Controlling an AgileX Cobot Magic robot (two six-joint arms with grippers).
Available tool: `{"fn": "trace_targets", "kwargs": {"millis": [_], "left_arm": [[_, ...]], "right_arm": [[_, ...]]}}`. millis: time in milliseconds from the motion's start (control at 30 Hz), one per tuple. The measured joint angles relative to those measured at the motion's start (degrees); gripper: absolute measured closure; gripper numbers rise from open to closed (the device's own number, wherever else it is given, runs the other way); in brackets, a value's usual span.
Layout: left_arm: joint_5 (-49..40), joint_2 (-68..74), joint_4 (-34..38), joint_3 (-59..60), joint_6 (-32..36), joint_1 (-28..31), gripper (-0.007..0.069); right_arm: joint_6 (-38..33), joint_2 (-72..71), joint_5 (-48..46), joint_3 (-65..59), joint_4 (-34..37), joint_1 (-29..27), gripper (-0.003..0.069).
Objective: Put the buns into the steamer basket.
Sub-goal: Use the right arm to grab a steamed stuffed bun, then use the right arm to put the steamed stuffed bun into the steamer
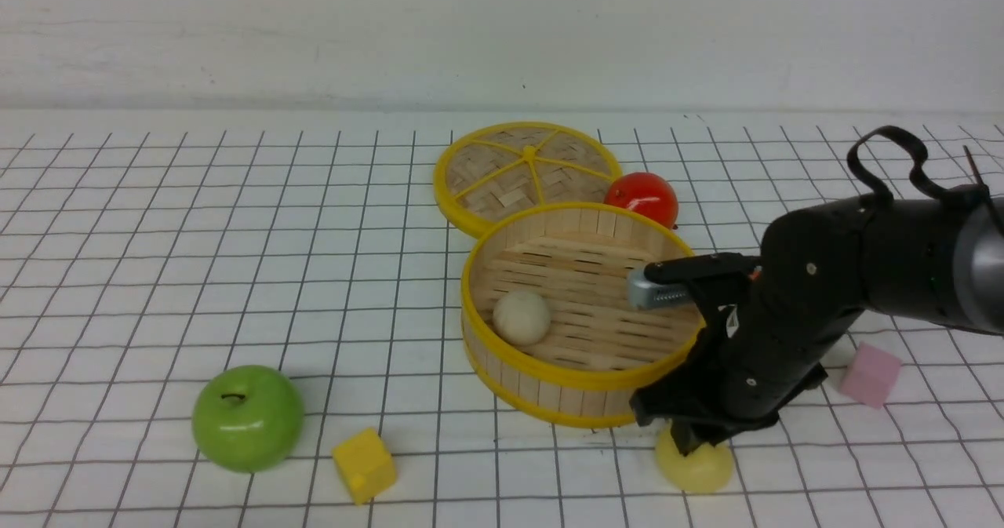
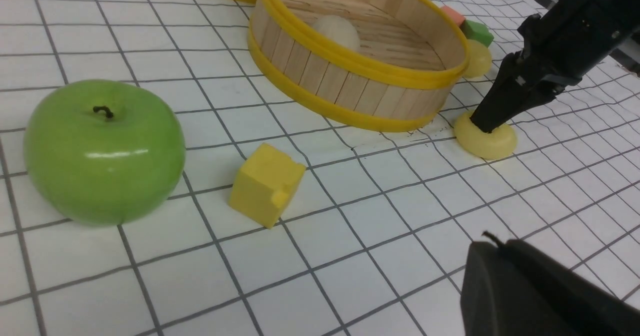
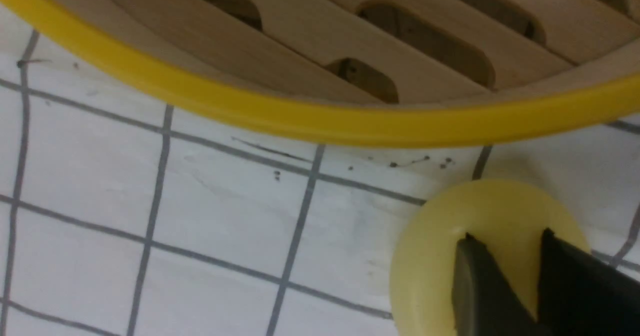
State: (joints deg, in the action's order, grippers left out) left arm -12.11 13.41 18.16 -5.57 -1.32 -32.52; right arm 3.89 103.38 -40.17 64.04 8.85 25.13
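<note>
The steamer basket (image 1: 580, 375) stands mid-table with a cream-white bun (image 1: 522, 318) on its slatted floor. Just in front of its near right side, a pale yellow bun (image 1: 698, 469) lies on the table, squashed flat. My right gripper (image 1: 690, 446) points down onto it. In the right wrist view its fingertips (image 3: 507, 236) dig into the bun (image 3: 435, 256), pinching its top between them. Another pale yellow bun (image 2: 477, 59) shows beyond the basket (image 2: 350, 61) in the left wrist view. My left gripper (image 2: 492, 241) hovers over bare table, shut and empty.
A green apple (image 1: 247, 418) and a yellow cube (image 1: 363, 464) sit at front left. The woven lid (image 1: 525, 171) and a red tomato (image 1: 643, 197) lie behind the basket. A pink cube (image 1: 871, 373) is at right, and a green cube (image 2: 477, 30) lies to the right of the basket.
</note>
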Motion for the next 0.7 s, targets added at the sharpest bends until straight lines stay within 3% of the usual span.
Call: {"fn": "trace_targets", "kwargs": {"millis": [67, 200, 433, 700], "left_arm": [[0.0, 0.0, 0.0, 0.0, 0.0, 0.0, 0.0624], [0.0, 0.0, 0.0, 0.0, 0.0, 0.0, 0.0621], [0.0, 0.0, 0.04, 0.0, 0.0, 0.0, 0.062], [0.0, 0.0, 0.04, 0.0, 0.0, 0.0, 0.0609]], "right_arm": [[-0.31, -0.77, -1.24, 0.0, 0.0, 0.0, 0.0601], [-0.67, -3.71, -4.71, 0.0, 0.0, 0.0, 0.0655], [-2.38, -12.91, -10.12, 2.58, 2.57, 0.0, 0.0648], [-5.68, -7.02, 2.79, 12.73, 3.88, 0.0, 0.0638]]}}
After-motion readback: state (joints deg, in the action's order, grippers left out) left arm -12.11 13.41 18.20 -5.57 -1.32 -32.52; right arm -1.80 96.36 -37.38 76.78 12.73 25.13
